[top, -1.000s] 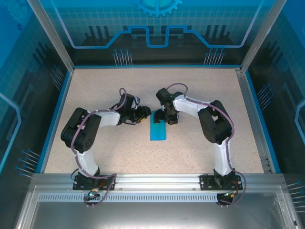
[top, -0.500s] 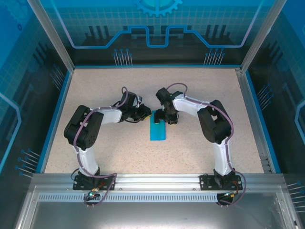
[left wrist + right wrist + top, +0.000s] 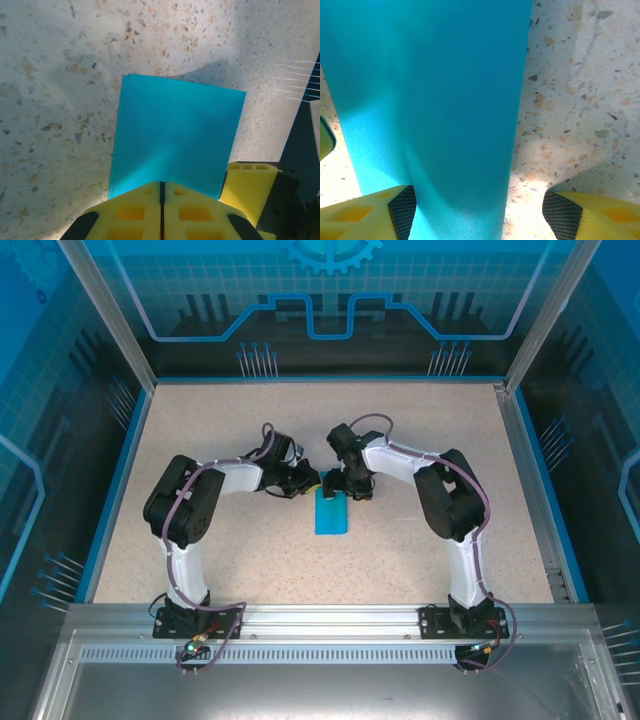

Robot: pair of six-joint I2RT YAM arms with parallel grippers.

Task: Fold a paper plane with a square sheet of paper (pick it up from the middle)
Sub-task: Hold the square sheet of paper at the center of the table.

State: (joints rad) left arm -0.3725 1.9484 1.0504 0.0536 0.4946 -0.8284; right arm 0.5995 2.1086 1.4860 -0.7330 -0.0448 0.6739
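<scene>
While both arms are reaching in toward the middle of the speckled worktop (image 3: 220, 440), the blue paper (image 3: 331, 515) is lying flat between them. It is folded into a narrow rectangle, and its long sides are running away from the arm bases. In the overhead view the left tool (image 3: 308, 483) is sitting at the paper's far left corner. The right tool (image 3: 352, 490) is sitting at its far right corner. The two heads are coming close together over that far end, though whether they are touching I cannot tell.

From the left wrist, the left tool's two yellow fingers (image 3: 135, 212) are pressing together with only a thin dark seam between them, so this tool is closed. The seam is standing at right angles to the paper's flat face. The fingertips are covering the paper's near edge, and whether they are bearing down on it I cannot tell. Two layered edges are showing along the paper's left side, and a soft shadow is falling beyond its far edge. A yellow finger of the other tool (image 3: 248, 185) is sitting just beside the paper's right corner.

From the right wrist, the right tool is standing wide open, its black-padded fingertips (image 3: 402, 210) well apart and gripping nothing. The paper is running up between them. The left fingertip is overlapping the paper's left part, and the right one is hanging over bare worktop beside its right edge.
</scene>
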